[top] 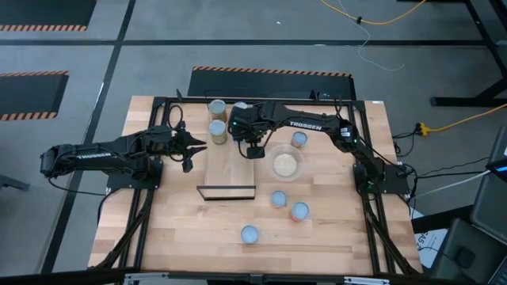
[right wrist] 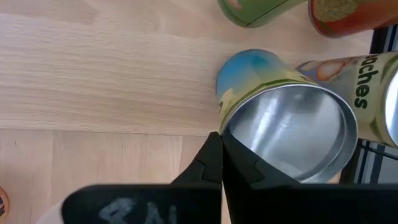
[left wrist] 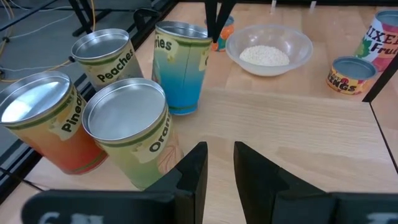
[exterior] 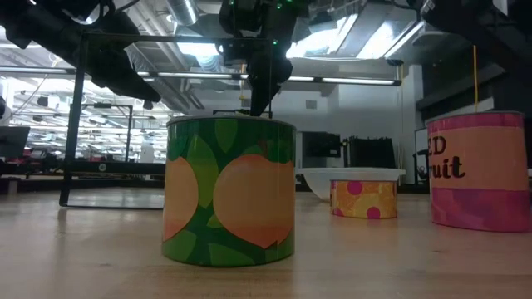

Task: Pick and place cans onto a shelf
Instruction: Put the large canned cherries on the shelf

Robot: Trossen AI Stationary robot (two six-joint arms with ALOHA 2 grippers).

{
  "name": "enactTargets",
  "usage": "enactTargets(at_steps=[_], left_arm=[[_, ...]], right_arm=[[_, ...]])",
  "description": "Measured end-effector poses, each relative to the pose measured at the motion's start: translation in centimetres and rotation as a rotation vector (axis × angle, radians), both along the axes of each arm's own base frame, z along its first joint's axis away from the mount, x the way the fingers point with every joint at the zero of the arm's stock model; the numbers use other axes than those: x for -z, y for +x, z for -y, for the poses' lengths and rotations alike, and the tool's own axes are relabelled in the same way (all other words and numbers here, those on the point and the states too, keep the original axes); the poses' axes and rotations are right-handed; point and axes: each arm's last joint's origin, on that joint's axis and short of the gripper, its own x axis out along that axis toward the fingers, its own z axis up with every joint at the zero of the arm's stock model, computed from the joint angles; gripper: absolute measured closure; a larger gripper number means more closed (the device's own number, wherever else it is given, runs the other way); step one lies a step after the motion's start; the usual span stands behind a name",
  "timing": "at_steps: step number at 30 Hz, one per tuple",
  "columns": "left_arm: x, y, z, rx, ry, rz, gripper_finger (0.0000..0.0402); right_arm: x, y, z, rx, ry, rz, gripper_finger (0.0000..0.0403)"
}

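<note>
blue-labelled can [left wrist: 180,68] upright on shelf [left wrist: 280,124], silver top, maybe dented.

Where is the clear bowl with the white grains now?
In the high view, the clear bowl stands on the tabletop right of the shelf, near the table's middle. The right gripper hangs just left of it, and a can stands just behind.

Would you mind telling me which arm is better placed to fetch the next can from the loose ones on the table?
Probably the right: its end effector hangs beside the loose cans, nearer than the left end effector.
</note>
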Motion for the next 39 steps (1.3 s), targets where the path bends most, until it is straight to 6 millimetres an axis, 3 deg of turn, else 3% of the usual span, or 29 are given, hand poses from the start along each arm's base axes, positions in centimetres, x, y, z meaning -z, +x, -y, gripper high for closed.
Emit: enactTargets(at_steps=[33, 39], left_arm=[[0.02, 0.0, 0.0, 0.0, 0.001, -0.001, 0.0331], [0.02, 0.0, 0.0, 0.0, 0.001, -0.001, 0.0331]], right_arm=[[-0.15, 0.21, -0.01, -0.001, -0.001, 0.022, 0.0379], [-0.23, 0.31, 0.05, -0.001, -0.003, 0.034, 0.0353]])
